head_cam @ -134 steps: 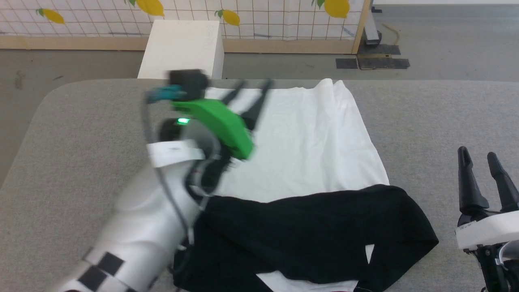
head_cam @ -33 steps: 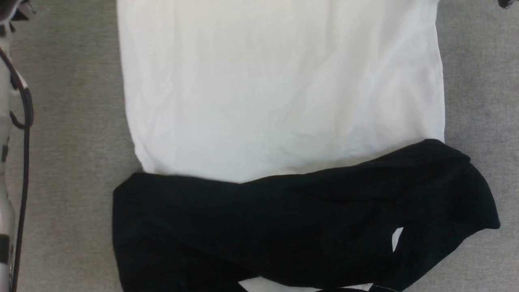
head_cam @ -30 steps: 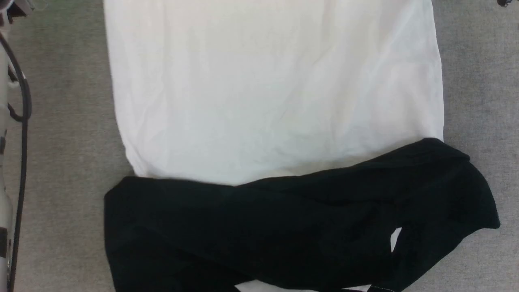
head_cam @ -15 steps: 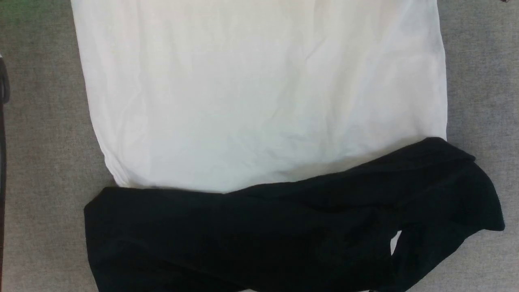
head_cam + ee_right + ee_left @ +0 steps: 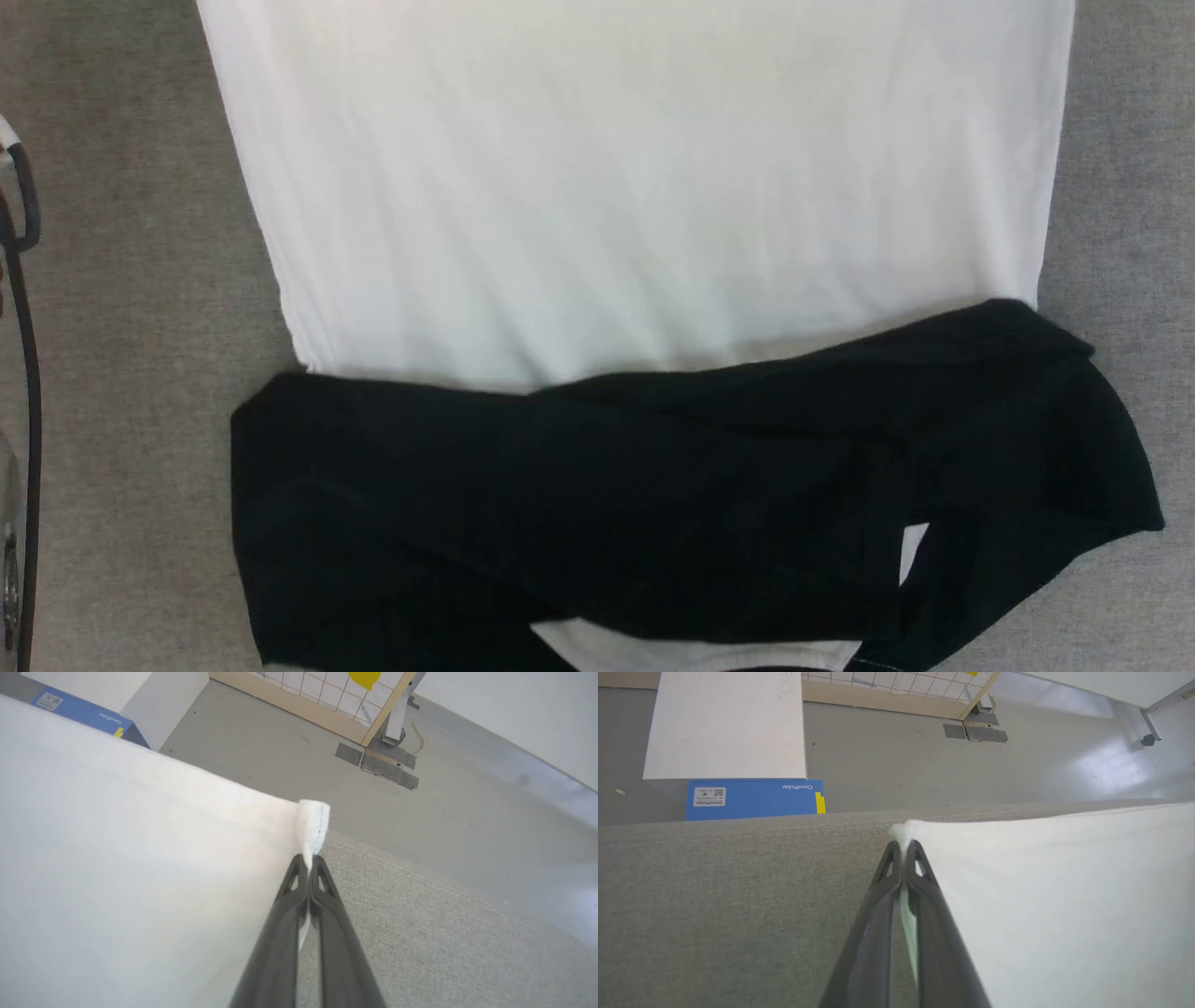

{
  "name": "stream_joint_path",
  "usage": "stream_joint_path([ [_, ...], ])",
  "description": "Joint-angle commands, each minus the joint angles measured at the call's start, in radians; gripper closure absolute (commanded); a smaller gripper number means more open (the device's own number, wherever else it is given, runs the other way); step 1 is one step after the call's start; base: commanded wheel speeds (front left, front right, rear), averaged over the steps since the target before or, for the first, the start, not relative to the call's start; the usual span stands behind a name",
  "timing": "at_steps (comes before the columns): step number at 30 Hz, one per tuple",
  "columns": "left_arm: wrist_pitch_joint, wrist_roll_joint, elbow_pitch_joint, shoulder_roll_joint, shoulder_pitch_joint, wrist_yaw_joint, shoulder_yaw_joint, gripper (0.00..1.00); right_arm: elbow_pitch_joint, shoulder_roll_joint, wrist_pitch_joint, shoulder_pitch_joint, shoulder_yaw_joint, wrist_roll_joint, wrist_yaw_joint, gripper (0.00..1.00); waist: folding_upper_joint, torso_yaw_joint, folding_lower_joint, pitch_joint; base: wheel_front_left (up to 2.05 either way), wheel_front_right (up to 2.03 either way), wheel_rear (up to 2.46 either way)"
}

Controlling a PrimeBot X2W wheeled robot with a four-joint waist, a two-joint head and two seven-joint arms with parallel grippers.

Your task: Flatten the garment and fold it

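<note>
Where the garment [image 5: 635,187] lies nearest the robot, its black part [image 5: 607,504] lies folded and fairly flat. Soft matte cloth is laid fairly flat across the width, one sleeve droops to the right, and slivers of white peep through at the near edge. Beyond it the white panel [image 5: 653,140] spreads away as a broad, almost rectangular sheet, thin and smooth, with faint long creases running toward its far corners. All of it rests on the table [image 5: 140,373], which is padded in coarse grey weave. A dark cable [image 5: 35,420] hangs at the left.

At the far left corner of the hem the left gripper [image 5: 903,851] is pressed together on the cloth, with a small tuft poking past its tips. At the far right corner the right gripper [image 5: 309,865] pinches likewise, and a folded bit of stitched hem stands above it.

This looks like the folding step: both far corners are held and the panel is drawn fairly taut. The next move probably calls for both arms to carry the hem evenly toward the robot, so the white panel folds over and neither thin pinch slips.

Past the table's seamed far edge lie a smooth grey floor [image 5: 901,765], a blue box [image 5: 754,799], a white box [image 5: 724,723] and a lemon-print screen [image 5: 322,695].
</note>
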Motion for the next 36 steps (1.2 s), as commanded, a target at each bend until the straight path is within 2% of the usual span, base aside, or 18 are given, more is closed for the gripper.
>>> stream_joint_path([
  [1,-0.04,0.014,0.001,0.006,-0.013,-0.013,0.008,1.0,0.006,-0.005,-0.029,-0.03,-0.009,-0.016,-0.001,1.0,-0.0001,0.014,0.0,-0.015,0.0,0.0,0.0],
  [8,-0.209,0.028,0.038,0.018,-0.037,-0.049,0.0,1.0,0.046,0.004,-0.134,-0.06,-0.019,-0.07,-0.001,1.0,-0.0001,0.031,0.0,-0.048,0.0,0.0,0.0],
  [16,-0.313,-0.038,0.033,0.008,0.048,-0.056,-0.102,1.0,0.098,0.003,-0.189,0.017,0.014,-0.032,-0.001,1.0,-0.0001,0.057,0.0,-0.171,0.0,0.0,0.0],
  [21,-0.386,-0.102,-0.013,0.019,0.209,-0.056,-0.196,1.0,0.095,-0.023,-0.223,0.152,0.044,0.038,-0.001,1.0,-0.0001,0.079,0.0,-0.307,0.0,0.0,0.0],
  [27,-0.483,-0.156,-0.04,0.024,0.388,-0.056,-0.243,1.0,0.056,-0.047,-0.256,0.368,0.049,0.132,-0.001,1.0,-0.0001,0.097,0.0,-0.472,0.0,0.0,0.0],
  [32,-0.535,-0.181,-0.067,0.022,0.525,-0.056,-0.279,1.0,0.003,-0.054,-0.271,0.546,0.007,0.189,-0.001,1.0,-0.0001,0.107,0.0,-0.575,0.0,0.0,0.0],
  [36,-0.573,-0.206,-0.089,0.015,0.622,-0.056,-0.28,1.0,-0.061,-0.049,-0.261,0.671,-0.049,0.207,-0.001,1.0,-0.0001,0.114,0.0,-0.615,0.0,0.0,0.0],
])
